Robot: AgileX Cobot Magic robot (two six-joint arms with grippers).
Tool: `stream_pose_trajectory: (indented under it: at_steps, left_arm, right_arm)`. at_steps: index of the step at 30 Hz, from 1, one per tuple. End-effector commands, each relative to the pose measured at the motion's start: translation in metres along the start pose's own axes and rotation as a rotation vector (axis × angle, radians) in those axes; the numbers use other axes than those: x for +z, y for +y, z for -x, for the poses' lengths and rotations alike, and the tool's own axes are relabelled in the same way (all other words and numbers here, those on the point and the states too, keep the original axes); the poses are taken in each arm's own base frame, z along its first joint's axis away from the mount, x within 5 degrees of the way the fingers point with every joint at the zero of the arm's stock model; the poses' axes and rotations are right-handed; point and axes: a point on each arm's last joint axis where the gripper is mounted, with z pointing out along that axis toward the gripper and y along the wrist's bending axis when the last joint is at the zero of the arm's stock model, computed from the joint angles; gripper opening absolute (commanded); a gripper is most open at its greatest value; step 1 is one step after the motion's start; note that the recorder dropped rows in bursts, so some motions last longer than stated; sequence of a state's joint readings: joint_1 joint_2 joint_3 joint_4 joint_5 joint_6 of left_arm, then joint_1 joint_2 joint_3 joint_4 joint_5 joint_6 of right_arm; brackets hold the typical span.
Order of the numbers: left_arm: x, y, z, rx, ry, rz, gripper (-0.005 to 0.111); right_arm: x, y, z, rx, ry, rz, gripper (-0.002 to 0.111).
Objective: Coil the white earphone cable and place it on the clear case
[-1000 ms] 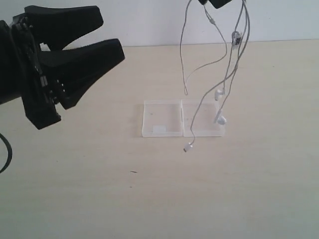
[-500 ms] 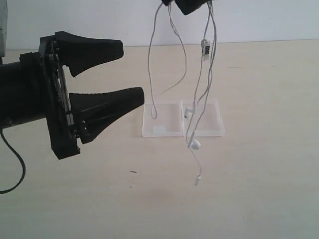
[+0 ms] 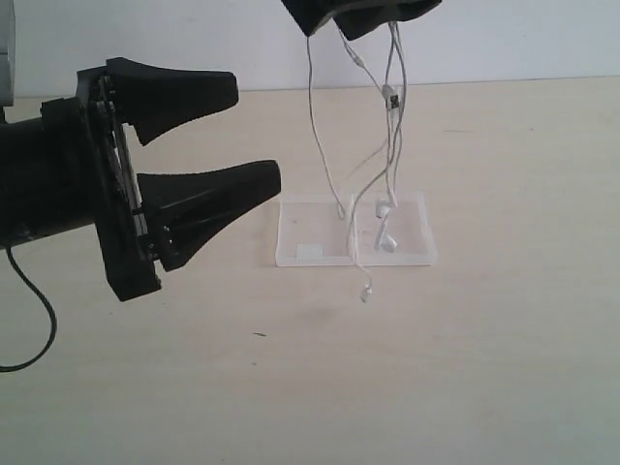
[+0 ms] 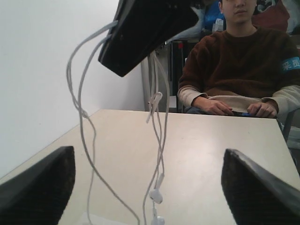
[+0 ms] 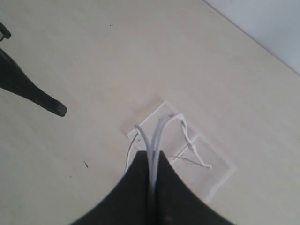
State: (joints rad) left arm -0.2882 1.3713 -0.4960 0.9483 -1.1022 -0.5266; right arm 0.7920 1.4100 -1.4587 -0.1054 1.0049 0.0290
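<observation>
- Right tool [image 3: 363, 21] at the top centre of the exterior view is clenched on the white earphone cable [image 3: 392, 96]. The right wrist view shows several strands pinched between its tips.
- The cable hangs in loose, uneven loops, bunched rather than neatly coiled.
- Clear case [image 3: 305, 218] lies open and flat on the worktop [image 3: 504, 368], mid-frame, directly under the hanging loops.
- Two earbuds [image 3: 387, 242] dangle at the case's right half; I cannot tell whether they touch it.
- Plug end [image 3: 366, 294] hangs just in front of the case's near edge.
- Left tool [image 3: 257, 131] at the left of the frame is spread wide, grasping nothing, clear of the cable.
- Progress, as I judge it: cable gathered and brought over the case, but not laid down. Lowering and letting go remain.
</observation>
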Motion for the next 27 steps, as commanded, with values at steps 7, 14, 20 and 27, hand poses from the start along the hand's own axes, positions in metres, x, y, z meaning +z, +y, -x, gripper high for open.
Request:
stream_pose_trajectory:
  at_steps: [7, 14, 20, 27]
  left_arm:
    - [0.018, -0.014, -0.008, -0.023, 0.081, 0.09, 0.096]
    - [0.028, -0.023, -0.004, -0.083, 0.059, 0.111, 0.096]
    - [0.038, -0.024, -0.004, -0.073, 0.171, 0.144, 0.096]
    - [0.04, -0.024, -0.003, 0.019, 0.179, 0.135, 0.096]
  right_arm:
    - [-0.002, -0.002, 0.003, 0.026, -0.049, -0.006, 0.0]
    - [-0.002, -0.002, 0.003, 0.035, -0.049, -0.007, 0.0]
    - [-0.002, -0.002, 0.003, 0.035, -0.049, -0.007, 0.0]
    - [-0.002, -0.002, 0.003, 0.035, -0.046, -0.008, 0.0]
